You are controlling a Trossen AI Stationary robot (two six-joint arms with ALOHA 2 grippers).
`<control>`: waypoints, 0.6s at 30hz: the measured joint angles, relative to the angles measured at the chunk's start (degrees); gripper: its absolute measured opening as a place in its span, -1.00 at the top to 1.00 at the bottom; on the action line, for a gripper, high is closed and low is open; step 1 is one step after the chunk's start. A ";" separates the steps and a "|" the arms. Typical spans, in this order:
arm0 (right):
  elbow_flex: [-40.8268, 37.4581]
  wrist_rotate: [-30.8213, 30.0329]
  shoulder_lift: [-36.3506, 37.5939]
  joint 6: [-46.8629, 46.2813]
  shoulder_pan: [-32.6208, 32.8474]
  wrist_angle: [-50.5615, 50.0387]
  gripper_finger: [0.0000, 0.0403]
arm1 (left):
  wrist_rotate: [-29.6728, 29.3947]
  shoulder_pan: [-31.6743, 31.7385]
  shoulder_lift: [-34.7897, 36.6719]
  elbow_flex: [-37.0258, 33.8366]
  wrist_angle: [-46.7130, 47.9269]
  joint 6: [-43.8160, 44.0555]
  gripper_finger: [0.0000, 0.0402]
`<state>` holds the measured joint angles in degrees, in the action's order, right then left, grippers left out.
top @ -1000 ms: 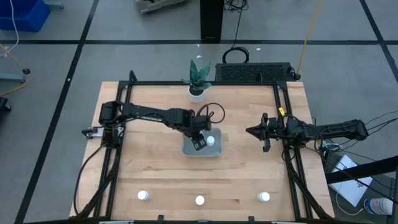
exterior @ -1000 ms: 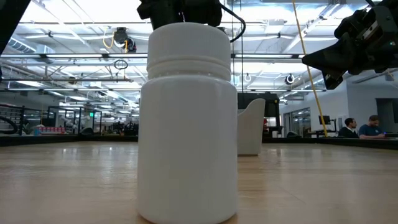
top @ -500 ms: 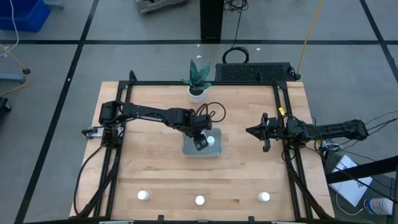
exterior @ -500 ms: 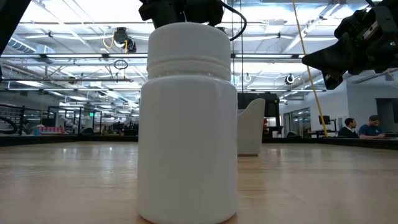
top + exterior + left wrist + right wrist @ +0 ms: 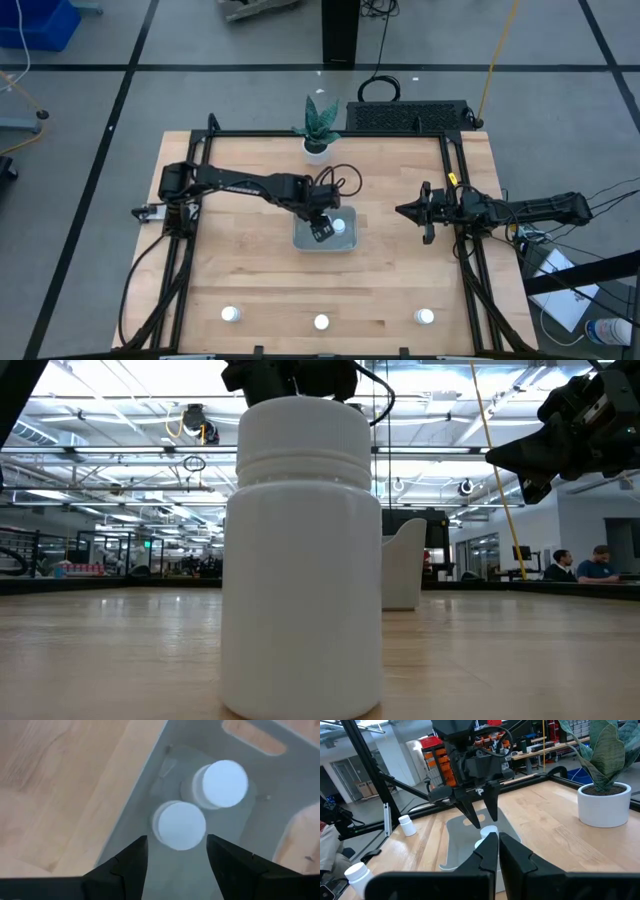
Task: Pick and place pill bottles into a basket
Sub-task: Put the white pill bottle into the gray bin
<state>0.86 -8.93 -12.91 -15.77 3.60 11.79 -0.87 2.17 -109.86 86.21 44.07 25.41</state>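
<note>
The pale grey-blue basket (image 5: 345, 243) lies at the table's middle, and its floor (image 5: 175, 765) holds two white pill bottles (image 5: 224, 782) (image 5: 180, 824), both upright. My left gripper (image 5: 175, 857) is open and points down above the basket, a finger on either side of the nearer bottle and apart from it. It also shows in the high view (image 5: 322, 230). Three more bottles stand along the near edge (image 5: 231, 314) (image 5: 321, 322) (image 5: 425, 317). My right gripper (image 5: 405, 211) is shut and empty, hovering right of the basket.
A white plant pot (image 5: 317, 148) with a green plant stands at the far edge, and a black ribbed box (image 5: 410, 117) lies behind the table. In the low view the middle near-edge bottle (image 5: 300, 560) fills the foreground. Bare wood lies left and right of the basket.
</note>
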 joint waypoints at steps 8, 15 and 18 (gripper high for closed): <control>0.00 0.00 0.00 0.00 0.00 0.00 0.96 | 5.95 1.17 2.64 0.02 5.25 0.63 -0.04; -0.01 -0.02 -0.15 0.00 -0.02 0.08 0.96 | 11.55 -0.18 7.50 0.00 10.99 7.15 -0.04; 0.00 0.00 -0.30 0.00 -0.02 0.06 0.96 | 11.61 -1.62 10.35 0.00 12.35 12.15 -0.04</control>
<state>0.86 -8.93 -13.20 -15.76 3.58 11.85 10.74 0.56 -99.51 86.21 56.42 37.56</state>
